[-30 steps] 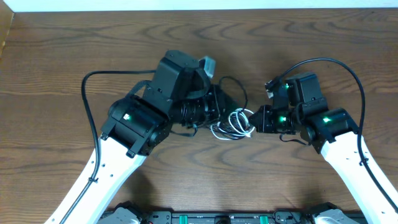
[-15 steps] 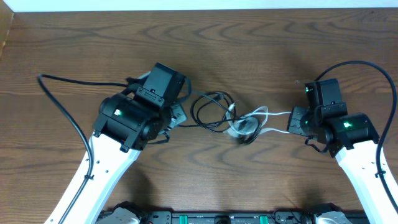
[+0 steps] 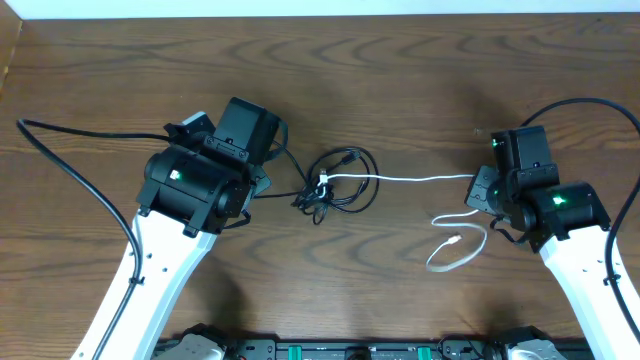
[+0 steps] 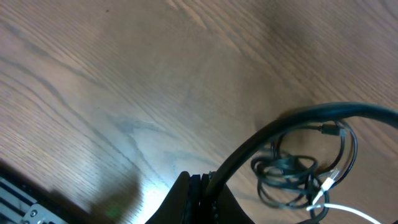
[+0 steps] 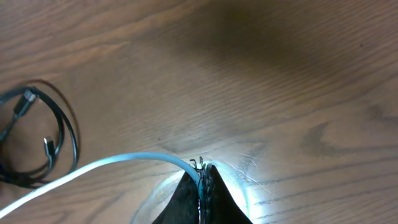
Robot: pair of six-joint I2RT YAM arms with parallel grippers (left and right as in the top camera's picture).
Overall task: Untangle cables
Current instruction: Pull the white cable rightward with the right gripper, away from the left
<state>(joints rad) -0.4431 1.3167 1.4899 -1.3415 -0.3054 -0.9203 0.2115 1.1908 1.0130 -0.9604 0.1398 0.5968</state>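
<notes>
I see left gripper (image 4: 203,188) pinched on a black cable (image 4: 283,126), right gripper (image 5: 200,177) clamped on the white cable (image 5: 93,168).

Brown wood-grain table (image 3: 400,80), pale strip along its far edge (image 3: 300,8)

Looks like brown wood across the table (image 3: 400,60): smooth, streaked with darker grain, satin rather than glossy, glaring pale close to both wrist cameras. Appears as thin rubbery plastic on the black cables (image 3: 318,196), faintly shiny, ending in small plugs with a metallic glint. Reads as smooth, glossy plastic along the white cable (image 3: 420,180). Shows hard matt black plastic on the left gripper (image 4: 198,190) and the right gripper (image 5: 202,186). Shows glossy white plastic on the arm shells (image 3: 165,270), and matt black on the joint housings (image 3: 195,185).
</notes>
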